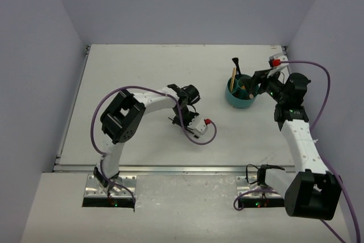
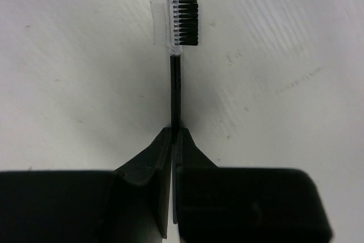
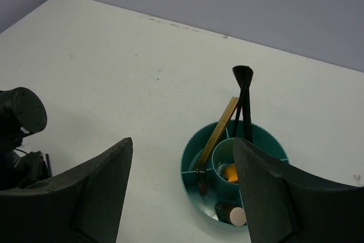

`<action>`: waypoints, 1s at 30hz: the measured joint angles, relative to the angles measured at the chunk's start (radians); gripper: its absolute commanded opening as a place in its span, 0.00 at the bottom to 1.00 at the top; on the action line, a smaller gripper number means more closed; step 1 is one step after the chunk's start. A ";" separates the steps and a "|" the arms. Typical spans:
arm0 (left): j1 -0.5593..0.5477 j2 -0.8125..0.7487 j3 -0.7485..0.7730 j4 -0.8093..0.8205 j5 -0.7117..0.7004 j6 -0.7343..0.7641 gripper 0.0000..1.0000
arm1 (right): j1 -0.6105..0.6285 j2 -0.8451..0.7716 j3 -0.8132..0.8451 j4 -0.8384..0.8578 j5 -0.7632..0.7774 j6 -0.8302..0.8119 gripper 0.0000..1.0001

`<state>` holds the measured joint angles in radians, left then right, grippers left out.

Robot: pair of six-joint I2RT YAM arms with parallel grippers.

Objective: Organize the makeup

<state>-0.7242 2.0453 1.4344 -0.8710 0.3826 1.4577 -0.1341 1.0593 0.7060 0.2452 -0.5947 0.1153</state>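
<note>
Left gripper (image 2: 173, 134) is clamped tight on the black handle of the comb brush (image 2: 177, 24), near the middle of the top view. The brush head points to frame lower right over bare table (image 2: 68, 83), with nothing near it. Right gripper (image 3: 182, 143) is spread wide, holds nothing and hovers by the container (image 3: 190, 160), right of centre. Inside it, black brushes (image 3: 244, 101) and stick (image 3: 219, 129) lean upright, and the wedge (image 3: 230, 171) is in the centre cup. What looks like the tube (image 3: 232, 214) sits at the lower rim. The right finger blocks the container's right side.
</note>
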 measured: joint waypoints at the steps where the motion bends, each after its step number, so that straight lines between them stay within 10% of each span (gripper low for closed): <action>1: 0.008 0.012 0.018 0.013 0.020 -0.037 0.00 | 0.000 0.000 0.000 -0.003 0.005 0.012 0.72; 18: 0.198 0.091 0.314 0.074 0.328 -0.588 0.00 | 0.000 0.019 0.153 -0.079 0.118 0.225 0.79; 30: 0.294 -0.059 0.404 0.468 0.510 -1.240 0.00 | 0.082 0.135 0.185 0.048 -0.074 0.374 0.76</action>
<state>-0.4305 1.9862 1.8380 -0.4034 0.8922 0.2175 -0.0522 1.1939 0.8914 0.2929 -0.6683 0.4891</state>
